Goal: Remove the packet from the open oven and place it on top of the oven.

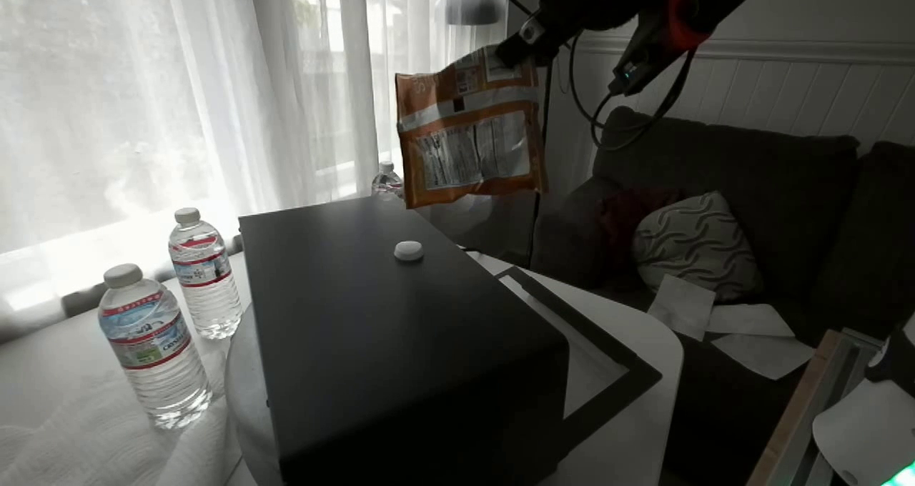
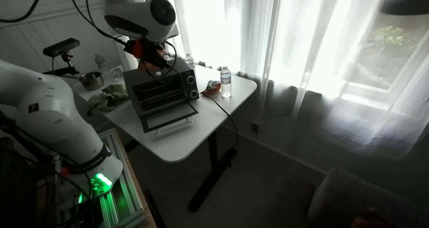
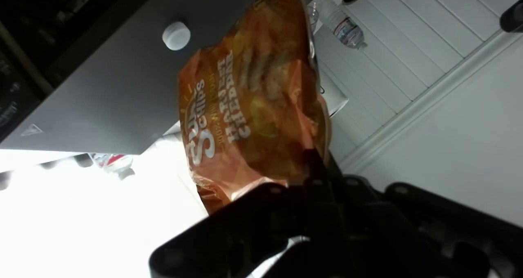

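Orange packet (image 1: 468,132) hangs in the air from the pincer (image 1: 511,51), which is clamped on its upper edge. Near the oven (image 1: 397,318); whether directly over its top, cannot tell. Door (image 2: 171,116) lowered; white cap (image 1: 408,251) on the flat top. Table (image 2: 177,147) beneath, carrying a second orange bag (image 2: 211,88) just beside a water bottle (image 2: 226,82); green cloth (image 2: 112,95) at the oven's opposite side.

Oven (image 1: 400,329): one. Orange packets (image 1: 468,136) (image 2: 211,88): two. Water bottles (image 1: 154,350) (image 1: 206,279) (image 1: 387,179): at least three. Knobs (image 2: 190,79) (image 2: 193,94) showing: two. White cap (image 1: 409,251): one. Pot (image 2: 91,81): one. Green cloth (image 2: 109,99): one. Patterned pillow (image 1: 697,250): one.
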`<state>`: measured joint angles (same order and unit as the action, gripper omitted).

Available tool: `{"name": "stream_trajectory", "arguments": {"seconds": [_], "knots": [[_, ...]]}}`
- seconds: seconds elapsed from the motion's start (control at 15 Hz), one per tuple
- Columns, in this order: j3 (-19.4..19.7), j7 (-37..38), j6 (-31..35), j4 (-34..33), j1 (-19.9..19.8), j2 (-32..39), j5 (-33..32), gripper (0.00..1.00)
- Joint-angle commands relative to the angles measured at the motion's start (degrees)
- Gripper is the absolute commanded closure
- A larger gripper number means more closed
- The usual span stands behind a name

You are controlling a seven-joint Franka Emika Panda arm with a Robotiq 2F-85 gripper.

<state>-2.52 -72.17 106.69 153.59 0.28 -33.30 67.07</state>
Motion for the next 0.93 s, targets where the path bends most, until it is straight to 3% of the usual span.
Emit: {"name": "stream_trajectory", "arguments": {"seconds": [0.0,0.87], "knots": [[-2.1,-0.1,2.0,-4.6,2.5,4.3,3.0,1.0],[-4.2,-3.7,2.1,-19.4,5.4,32.3,12.8,1.0]]}}
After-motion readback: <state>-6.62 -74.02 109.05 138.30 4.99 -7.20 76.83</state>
